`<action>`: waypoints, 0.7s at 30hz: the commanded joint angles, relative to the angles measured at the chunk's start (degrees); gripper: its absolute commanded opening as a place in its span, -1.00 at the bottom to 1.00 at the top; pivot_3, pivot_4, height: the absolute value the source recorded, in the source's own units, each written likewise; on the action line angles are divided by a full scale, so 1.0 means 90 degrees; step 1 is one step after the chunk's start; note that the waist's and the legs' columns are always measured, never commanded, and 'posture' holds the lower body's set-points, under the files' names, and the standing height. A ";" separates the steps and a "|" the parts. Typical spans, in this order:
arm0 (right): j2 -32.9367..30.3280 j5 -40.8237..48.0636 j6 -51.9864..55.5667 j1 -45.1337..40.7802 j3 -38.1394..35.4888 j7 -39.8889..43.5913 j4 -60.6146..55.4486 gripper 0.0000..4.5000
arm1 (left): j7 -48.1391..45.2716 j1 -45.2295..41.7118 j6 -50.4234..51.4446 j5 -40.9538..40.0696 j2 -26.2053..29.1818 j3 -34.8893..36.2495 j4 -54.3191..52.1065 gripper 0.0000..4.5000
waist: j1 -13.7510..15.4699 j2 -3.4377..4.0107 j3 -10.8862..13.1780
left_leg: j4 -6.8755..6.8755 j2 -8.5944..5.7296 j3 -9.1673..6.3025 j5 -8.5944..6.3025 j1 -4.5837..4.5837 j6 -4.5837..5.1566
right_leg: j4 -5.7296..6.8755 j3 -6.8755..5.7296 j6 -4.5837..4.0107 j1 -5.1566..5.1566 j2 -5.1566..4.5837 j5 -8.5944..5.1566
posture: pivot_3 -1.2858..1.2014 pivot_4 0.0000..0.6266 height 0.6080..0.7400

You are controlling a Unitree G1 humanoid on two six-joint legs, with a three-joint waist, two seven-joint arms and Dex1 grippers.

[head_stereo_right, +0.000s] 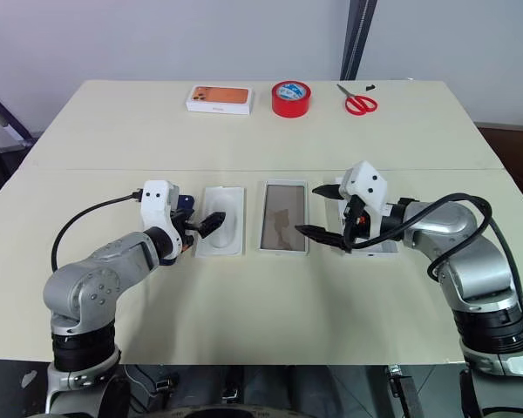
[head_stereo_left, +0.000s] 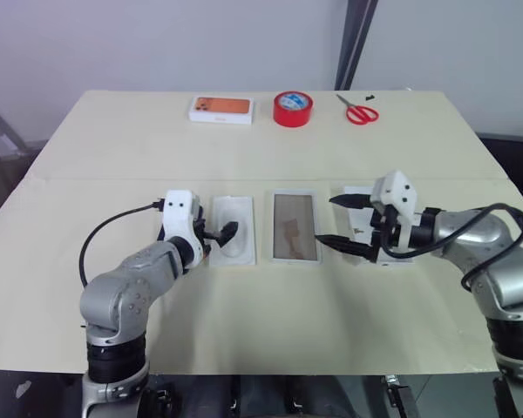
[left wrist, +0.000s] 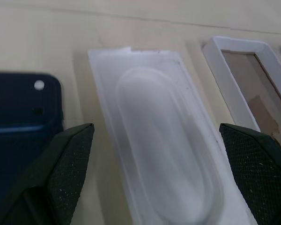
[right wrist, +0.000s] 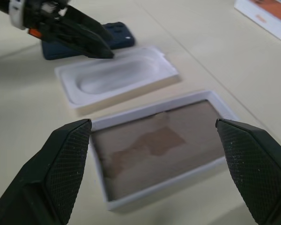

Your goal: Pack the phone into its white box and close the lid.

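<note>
- So where is the phone [left wrist: 23, 117] lying?
- It is lying flat on the table [head_stereo_left: 244, 340], long side pointing away, just beside the left gripper [head_stereo_left: 223, 233], on its outer side. Both grippers are standing wide, holding nothing. The right gripper [head_stereo_left: 338, 221] is sitting farther off, over the white box [head_stereo_left: 295, 226].

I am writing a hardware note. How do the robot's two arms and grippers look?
Both arms are silver-grey metal with rounded joint housings and black bands. Each wrist carries a white angular block. The left gripper and right gripper each have two black pointed fingers with textured pads. A black cable loops along each arm, and small orange marks sit near the fingers.
</note>
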 commanded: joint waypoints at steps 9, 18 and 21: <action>-0.0274 0.0207 -0.0167 -0.0035 0.0050 0.0442 -0.0238 0.98 | 0.0646 -0.0689 0.1859 0.0239 -0.0996 0.0980 -0.0014 1.00 | 0.0002 -0.0002 0.0001 | 0.0048 0.0006 -0.0005 -0.0008 -0.0005 0.0012 | 0.0004 -0.0002 0.0002 0.0015 0.0009 -0.0001 | 0.03 -0.52 0.77; -0.0507 0.0279 -0.0216 0.0179 0.0107 0.0701 -0.0532 1.00 | 0.0946 -0.1022 0.1953 0.0412 -0.1648 0.1603 0.0270 0.63 | 0.0072 -0.0002 0.0001 | 0.0054 0.0005 -0.0007 -0.0010 -0.0002 0.0012 | 0.0000 -0.0002 0.0002 0.0023 0.0008 -0.0001 | 0.03 -0.52 0.77; -0.0500 0.0305 -0.0183 0.0209 0.0092 0.0676 -0.0595 1.00 | 0.0949 -0.1071 0.1953 0.0425 -0.1666 0.1665 0.0326 0.01 | 0.0114 -0.0002 0.0001 | 0.0054 0.0005 -0.0007 -0.0010 -0.0003 0.0011 | -0.0001 -0.0002 0.0002 0.0023 0.0008 -0.0002 | 0.03 -0.52 0.77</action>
